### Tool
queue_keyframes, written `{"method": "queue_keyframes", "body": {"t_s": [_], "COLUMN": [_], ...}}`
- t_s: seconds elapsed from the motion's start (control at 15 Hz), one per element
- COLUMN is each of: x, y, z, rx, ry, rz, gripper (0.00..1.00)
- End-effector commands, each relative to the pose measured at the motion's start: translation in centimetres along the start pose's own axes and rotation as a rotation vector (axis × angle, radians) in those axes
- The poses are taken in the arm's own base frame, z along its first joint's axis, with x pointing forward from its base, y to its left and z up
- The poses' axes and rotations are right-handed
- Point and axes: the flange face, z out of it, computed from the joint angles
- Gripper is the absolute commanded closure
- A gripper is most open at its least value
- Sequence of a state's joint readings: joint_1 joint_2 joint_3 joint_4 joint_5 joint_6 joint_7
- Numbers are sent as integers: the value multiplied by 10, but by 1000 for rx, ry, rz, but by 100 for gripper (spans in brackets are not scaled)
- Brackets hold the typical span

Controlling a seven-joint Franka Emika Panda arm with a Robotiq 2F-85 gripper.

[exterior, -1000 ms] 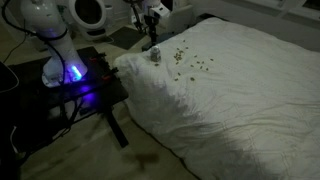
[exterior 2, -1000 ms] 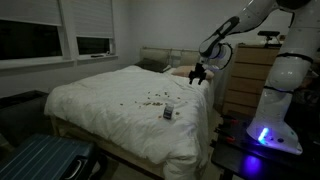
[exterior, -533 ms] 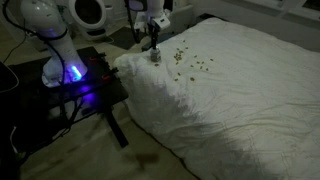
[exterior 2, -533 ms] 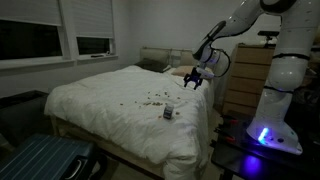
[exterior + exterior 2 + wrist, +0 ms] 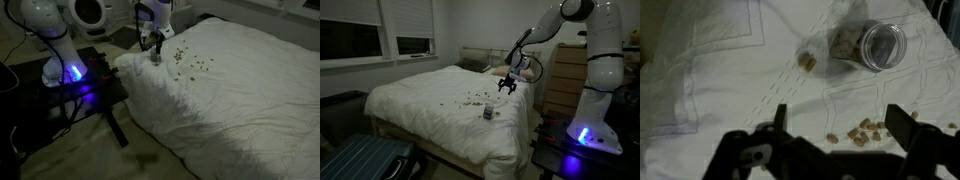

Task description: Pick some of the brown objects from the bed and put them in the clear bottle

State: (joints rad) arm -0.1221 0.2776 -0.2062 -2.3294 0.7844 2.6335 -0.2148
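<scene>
jaws: spread wide, empty, hanging over the bed (image 5: pixel 420 105)
clear bottle (image 5: pixel 883 45): sitting on the sheet
brown objects (image 5: pixel 862 133): loose scatter near it

I count one small, squat clear bottle (image 5: pixel 881 45) and one large white-sheeted bed (image 5: pixel 700 90). Of the tiny light brown pellets (image 5: pixel 862 132), the wrist view shows one alone beside the bottle and about half a dozen clustered. In an exterior view (image 5: pixel 190 62) the scatter is too fine to count. I have one pincer (image 5: pixel 835 118), with two fingers.
</scene>
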Motion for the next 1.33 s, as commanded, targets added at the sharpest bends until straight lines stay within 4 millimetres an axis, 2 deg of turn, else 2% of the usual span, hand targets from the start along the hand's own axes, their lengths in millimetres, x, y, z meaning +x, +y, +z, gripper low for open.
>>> {"method": "queue_keyframes", "body": {"t_s": [0.0, 0.33, 0.67, 0.8, 0.87, 1.27], "x": [16, 21, 22, 18, 16, 15], "y": [-11, -14, -11, -16, -8, -7], "z": [26, 66, 92, 94, 94, 96], "rx": [11, -13, -70, -82, -80, -83], "ry": [-26, -72, -86, -98, -101, -107], "rz": [8, 16, 81, 67, 61, 57], "gripper": [0, 0, 0, 0, 0, 0]}}
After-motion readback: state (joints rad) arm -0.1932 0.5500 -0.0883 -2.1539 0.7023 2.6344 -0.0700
